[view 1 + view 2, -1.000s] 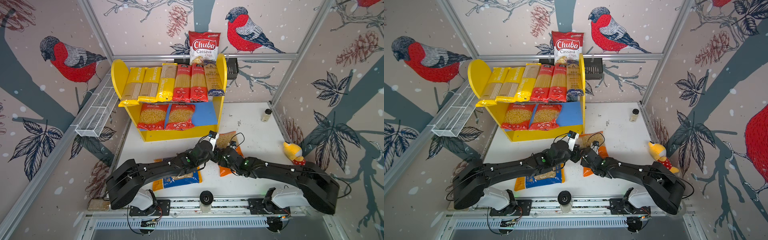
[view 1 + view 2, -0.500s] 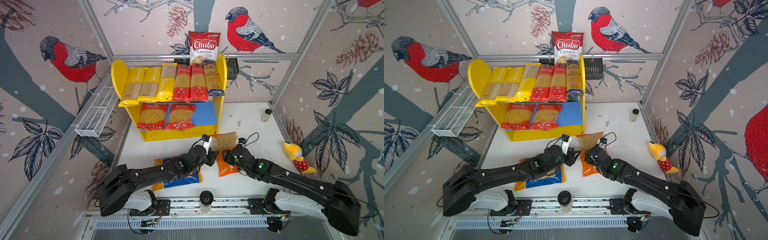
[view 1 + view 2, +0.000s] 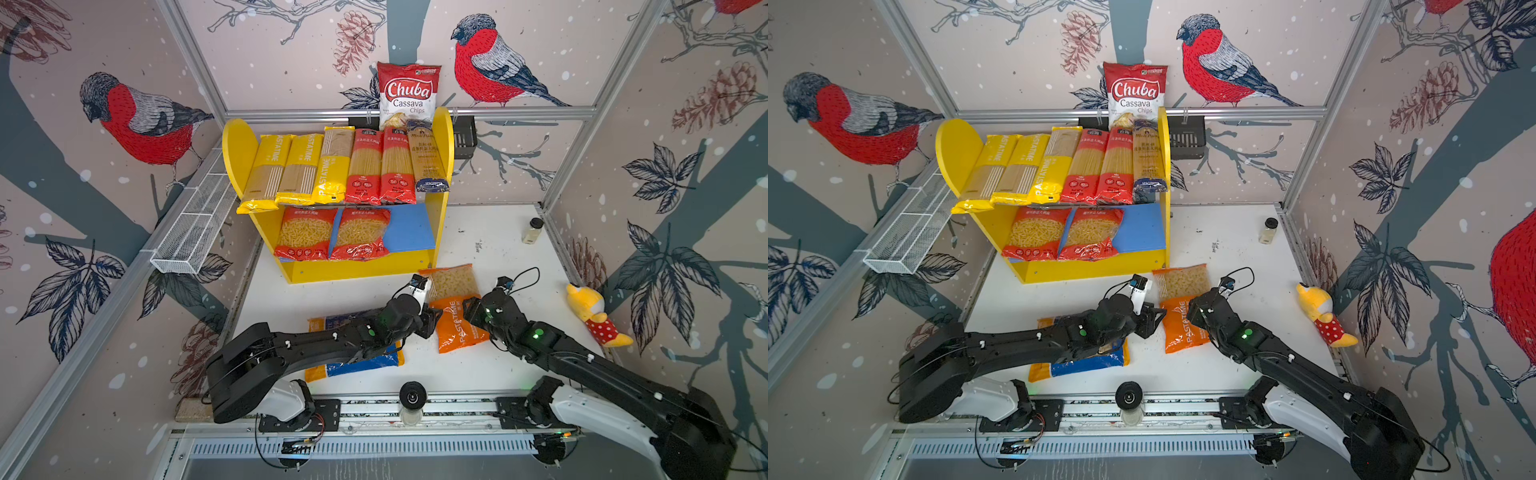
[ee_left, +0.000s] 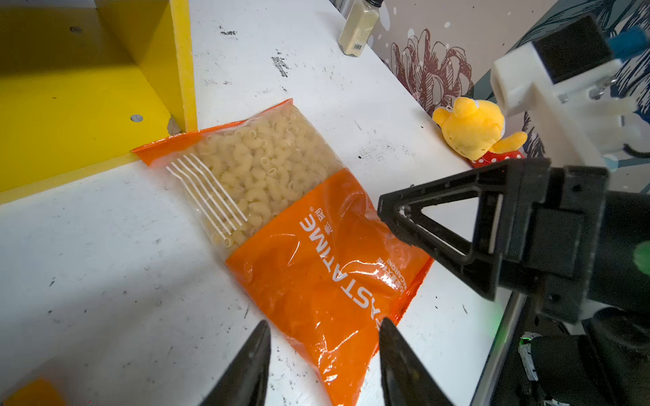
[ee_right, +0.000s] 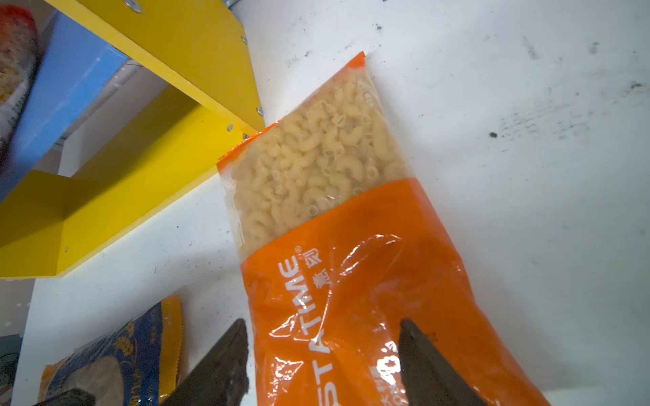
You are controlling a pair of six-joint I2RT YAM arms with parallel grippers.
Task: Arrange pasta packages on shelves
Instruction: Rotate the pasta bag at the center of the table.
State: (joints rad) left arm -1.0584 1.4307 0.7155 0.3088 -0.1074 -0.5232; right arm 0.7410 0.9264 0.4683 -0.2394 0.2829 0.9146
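An orange macaroni bag (image 3: 455, 316) (image 3: 1183, 320) lies flat on the white table, its clear end touching the shelves' (image 3: 361, 270) right front corner. My left gripper (image 3: 430, 321) (image 4: 323, 327) is open, the bag's lower corner (image 4: 334, 351) between its tips. My right gripper (image 3: 471, 309) (image 5: 322, 325) is open too, low over the bag's orange half (image 5: 351, 281). A blue-yellow bag (image 3: 357, 361) lies under my left arm. Several long packs (image 3: 340, 170) fill the upper board. Two red bags (image 3: 332, 232) sit on the blue lower board (image 3: 409, 228), whose right part is bare.
A Chuba chips bag (image 3: 409, 93) stands behind the shelves by a black basket (image 3: 463, 133). A spice jar (image 3: 532, 230) and a yellow plush toy (image 3: 594, 311) sit near the right wall. A white wire basket (image 3: 191, 232) hangs on the left wall.
Both grippers were pressed together over the orange bag a second ago. They have since drawn apart to its two sides, and the bag now shows in full on the table.
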